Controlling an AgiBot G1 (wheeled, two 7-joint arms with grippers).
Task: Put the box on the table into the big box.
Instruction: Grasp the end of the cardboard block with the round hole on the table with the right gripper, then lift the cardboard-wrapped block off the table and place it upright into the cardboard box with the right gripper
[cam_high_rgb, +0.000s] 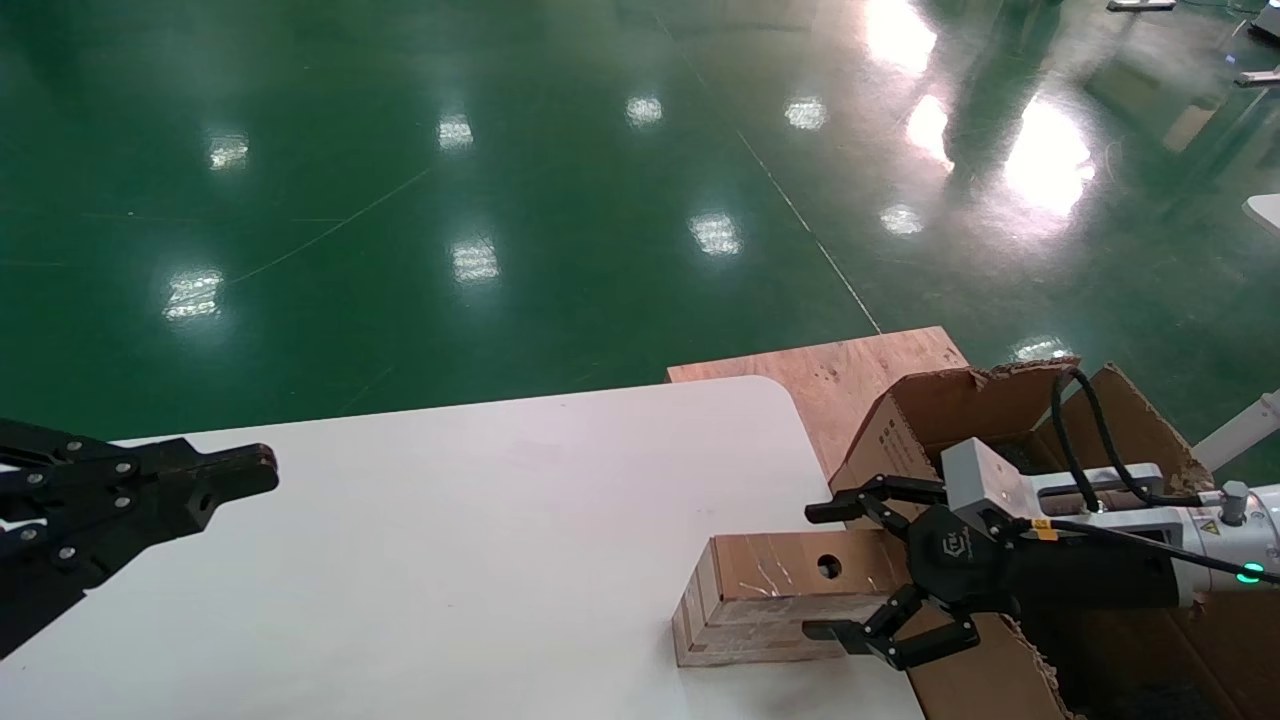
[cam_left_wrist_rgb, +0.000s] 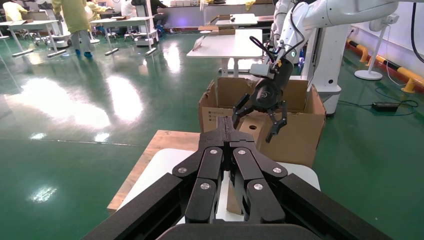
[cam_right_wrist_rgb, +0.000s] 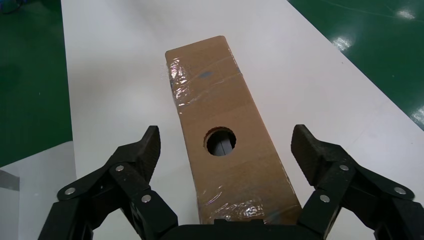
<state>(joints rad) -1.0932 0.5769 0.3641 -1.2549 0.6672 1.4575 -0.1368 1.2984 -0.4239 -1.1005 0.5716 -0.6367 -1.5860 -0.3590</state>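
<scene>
Head view: right gripper (cam_high_rgb: 835, 572) spread wide, its fingers on either side of the box (cam_high_rgb: 770, 595) without touching, box lying on the table (cam_high_rgb: 450, 540) just beside the big box (cam_high_rgb: 960, 400). Left gripper (cam_high_rgb: 250, 470) closed, well apart across the table.

Both grippers, left gripper (cam_high_rgb: 255, 470) and right gripper (cam_high_rgb: 822, 570), were black, with linked fingers fastened by silver screws. The right wrist carried a hexagonal logo, a grey block, black cables, a yellow warning label and a green indicator light on white casing.
</scene>
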